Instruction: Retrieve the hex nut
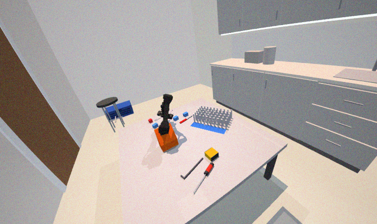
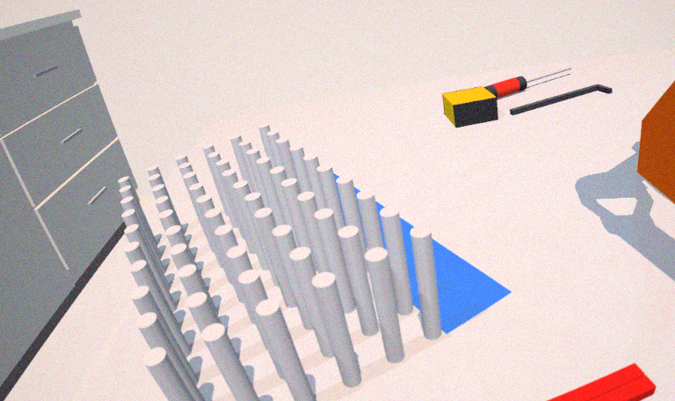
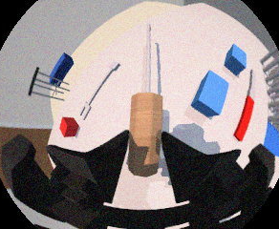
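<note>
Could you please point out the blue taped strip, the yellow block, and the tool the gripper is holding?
blue taped strip (image 2: pixel 460 287), exterior view, on its bare part beside the spacers.
yellow block (image 2: pixel 468 96), exterior view, on its yellow top face.
wooden-handled tool (image 3: pixel 145 121), wrist view, on the tan handle held in the gripper (image 3: pixel 145 167).

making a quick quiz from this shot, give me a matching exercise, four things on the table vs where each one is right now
Things:
1. wooden-handled tool
2. yellow box
3. blue strip
4. dark L-shaped key

Places:
a. flat on the table along the front row of spacers
b. lying beside the red-handled screwdriver
c. clamped in the gripper, thin shaft pointing away
d. by the screwdriver's handle end

Pairs: 1-c, 2-d, 3-a, 4-b
</note>
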Motion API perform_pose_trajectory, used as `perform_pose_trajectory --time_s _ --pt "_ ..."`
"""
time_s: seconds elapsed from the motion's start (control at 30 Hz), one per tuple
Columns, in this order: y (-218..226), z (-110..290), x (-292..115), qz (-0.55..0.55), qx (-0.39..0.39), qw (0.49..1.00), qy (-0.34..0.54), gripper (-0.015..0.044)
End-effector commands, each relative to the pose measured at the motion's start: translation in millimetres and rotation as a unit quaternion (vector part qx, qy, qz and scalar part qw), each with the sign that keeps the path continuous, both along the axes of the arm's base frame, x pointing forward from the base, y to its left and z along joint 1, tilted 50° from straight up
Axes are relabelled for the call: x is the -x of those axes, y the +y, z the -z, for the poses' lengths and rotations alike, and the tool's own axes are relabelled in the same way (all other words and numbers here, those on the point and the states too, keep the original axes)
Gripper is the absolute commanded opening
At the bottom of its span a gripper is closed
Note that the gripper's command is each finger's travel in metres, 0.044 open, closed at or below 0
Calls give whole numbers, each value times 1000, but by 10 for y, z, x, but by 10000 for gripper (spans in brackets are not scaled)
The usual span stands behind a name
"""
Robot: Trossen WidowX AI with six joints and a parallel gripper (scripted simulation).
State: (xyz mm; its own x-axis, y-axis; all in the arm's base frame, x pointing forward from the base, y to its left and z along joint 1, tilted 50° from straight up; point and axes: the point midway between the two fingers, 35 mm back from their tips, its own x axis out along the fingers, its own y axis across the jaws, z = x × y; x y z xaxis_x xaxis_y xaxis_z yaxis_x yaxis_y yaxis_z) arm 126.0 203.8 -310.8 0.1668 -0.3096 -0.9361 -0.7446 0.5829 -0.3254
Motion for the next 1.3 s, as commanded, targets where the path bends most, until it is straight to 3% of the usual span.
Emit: perform_pose_trajectory --time_s 0.0,0.87,1.27 --pt "-55 39 1 -3 2 1000 0 0" --pt "-305 187 11 -3 3 1000 -1 0" --pt "-272 165 7 0 2 1000 -1 315"
